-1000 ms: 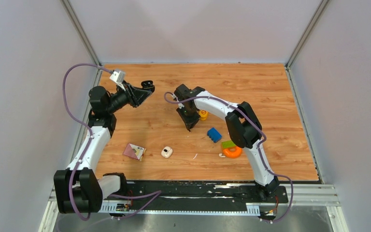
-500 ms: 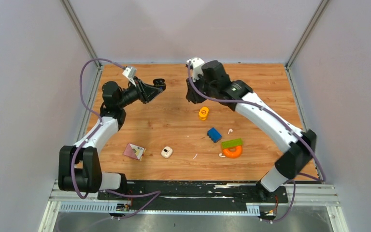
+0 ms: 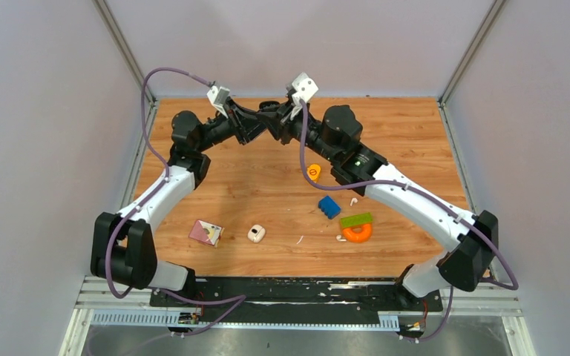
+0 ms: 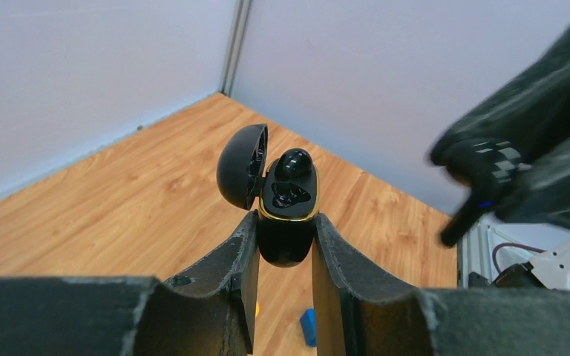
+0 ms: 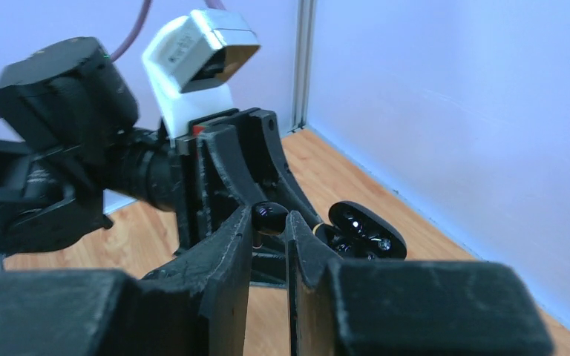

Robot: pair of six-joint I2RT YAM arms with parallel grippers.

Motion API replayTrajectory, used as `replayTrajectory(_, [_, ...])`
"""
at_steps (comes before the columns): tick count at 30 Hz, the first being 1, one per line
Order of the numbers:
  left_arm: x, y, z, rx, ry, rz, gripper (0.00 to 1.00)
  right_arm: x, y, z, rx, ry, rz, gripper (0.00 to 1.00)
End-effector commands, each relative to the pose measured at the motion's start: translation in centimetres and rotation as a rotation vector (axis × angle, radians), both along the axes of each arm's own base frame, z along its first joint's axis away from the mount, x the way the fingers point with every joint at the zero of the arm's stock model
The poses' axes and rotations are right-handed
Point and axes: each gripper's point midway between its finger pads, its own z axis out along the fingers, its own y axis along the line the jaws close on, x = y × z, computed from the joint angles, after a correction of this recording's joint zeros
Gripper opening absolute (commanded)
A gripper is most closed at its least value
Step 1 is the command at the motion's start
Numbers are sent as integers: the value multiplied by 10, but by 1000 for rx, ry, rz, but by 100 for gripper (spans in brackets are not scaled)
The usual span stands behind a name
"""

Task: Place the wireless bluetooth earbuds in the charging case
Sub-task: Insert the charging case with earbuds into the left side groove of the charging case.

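Two white earbuds [image 3: 353, 201] lie loose on the wood-grain table [image 3: 230, 185], well apart from both grippers and too small to make out well. Farther back, high above the table, the right gripper [image 5: 269, 222] pinches a glossy black earbud [image 5: 270, 213], half hidden by its fingertips. It is near the open, pebble-shaped black case [image 4: 288, 196], which the left gripper [image 4: 285, 226] clamps.

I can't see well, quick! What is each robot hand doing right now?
Left gripper: jaws shut on the open black charging case.
Right gripper: jaws shut on a black earbud.
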Motion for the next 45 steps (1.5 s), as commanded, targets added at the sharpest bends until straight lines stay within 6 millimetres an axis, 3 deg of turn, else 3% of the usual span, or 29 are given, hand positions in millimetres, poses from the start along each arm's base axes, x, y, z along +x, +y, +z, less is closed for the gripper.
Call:
replayTrajectory(1, [-3, 4, 43, -26, -119, 46, 0, 15, -7, 52, 144, -104, -88, 0])
replayTrajectory(15, [-23, 7, 49, -26, -149, 31, 0, 36, -6, 38, 128, -15, -178, 0])
replayTrajectory(45, [-28, 12, 55, -42, -152, 53, 0, 32, 17, 20, 100, 41, -125, 0])
